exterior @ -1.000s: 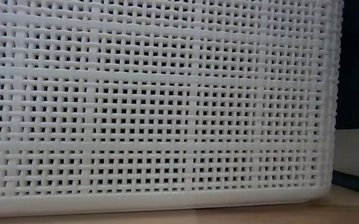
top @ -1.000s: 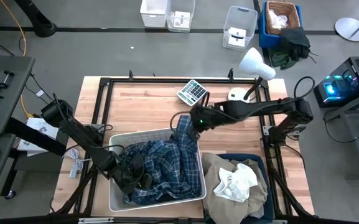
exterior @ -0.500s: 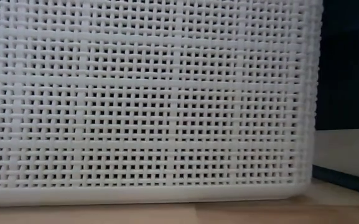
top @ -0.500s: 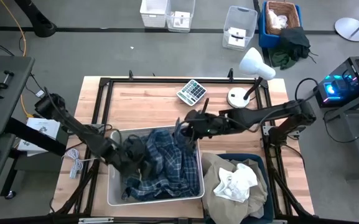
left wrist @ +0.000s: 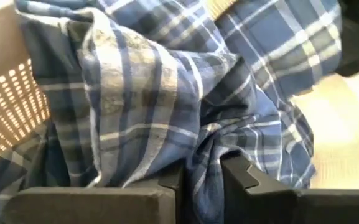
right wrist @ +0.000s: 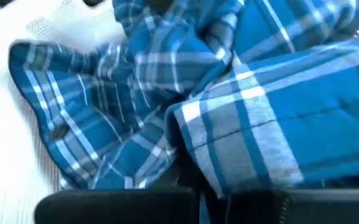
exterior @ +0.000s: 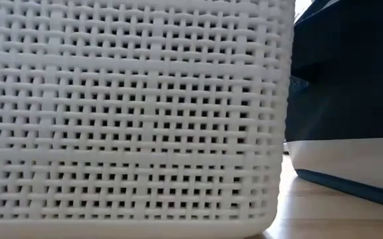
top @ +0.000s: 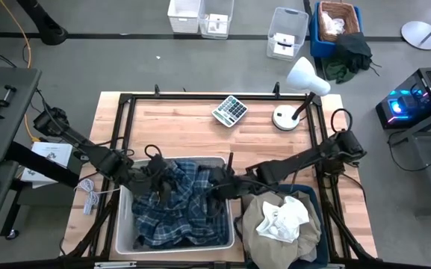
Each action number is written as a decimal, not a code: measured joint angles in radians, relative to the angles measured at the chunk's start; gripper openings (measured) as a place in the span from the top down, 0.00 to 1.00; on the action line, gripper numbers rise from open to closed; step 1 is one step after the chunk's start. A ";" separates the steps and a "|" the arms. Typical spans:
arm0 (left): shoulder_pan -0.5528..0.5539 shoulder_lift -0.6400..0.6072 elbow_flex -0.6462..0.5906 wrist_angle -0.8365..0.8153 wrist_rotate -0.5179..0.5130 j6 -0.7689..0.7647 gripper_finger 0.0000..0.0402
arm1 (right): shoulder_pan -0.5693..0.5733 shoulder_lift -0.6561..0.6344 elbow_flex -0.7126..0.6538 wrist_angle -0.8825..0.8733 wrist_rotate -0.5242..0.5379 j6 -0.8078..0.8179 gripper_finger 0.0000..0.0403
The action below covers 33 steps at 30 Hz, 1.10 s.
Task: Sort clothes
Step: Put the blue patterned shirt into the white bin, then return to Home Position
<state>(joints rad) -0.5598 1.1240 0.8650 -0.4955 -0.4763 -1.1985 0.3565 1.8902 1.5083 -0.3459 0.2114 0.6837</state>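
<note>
The blue-and-white plaid shirt [top: 181,205] lies heaped in the white basket [top: 122,224] at the near side of the worktop [top: 185,127], and both arms reach into it: the left end effector [top: 157,173] sits at the basket's far left part, its fingers [left wrist: 244,177] slightly parted at the plaid cloth. The right end effector [top: 219,187] is at the basket's right edge with its fingers fully together, apparently nipping the shirt's cloth, though I can't make out the contact clearly. Just right of the basket, a dark blue bin [top: 312,196] holds the beige garment [top: 256,217] with the white garment [top: 282,218] on top.
</note>
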 joint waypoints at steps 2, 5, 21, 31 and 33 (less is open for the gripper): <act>-0.005 0.009 0.001 -0.002 0.000 0.012 0.87 | 0.003 0.001 0.001 -0.020 -0.009 -0.003 1.00; -0.005 0.023 0.000 -0.014 0.008 0.078 0.87 | 0.003 -0.019 -0.003 -0.027 -0.014 -0.018 1.00; 0.007 0.017 0.091 0.064 0.266 0.505 0.49 | 0.010 -0.043 0.141 -0.199 -0.046 -0.144 0.62; 0.017 -0.116 0.183 -0.033 0.259 0.627 0.49 | 0.019 -0.046 0.398 -0.551 -0.020 -0.222 0.52; 0.017 -0.175 0.187 -0.083 0.218 0.633 0.49 | 0.025 -0.048 0.451 -0.630 0.029 -0.233 0.52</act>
<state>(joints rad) -0.5426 0.9489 1.0515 -0.5782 -0.2579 -0.5654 0.3819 1.8424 1.9595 -0.9754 0.2399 0.4507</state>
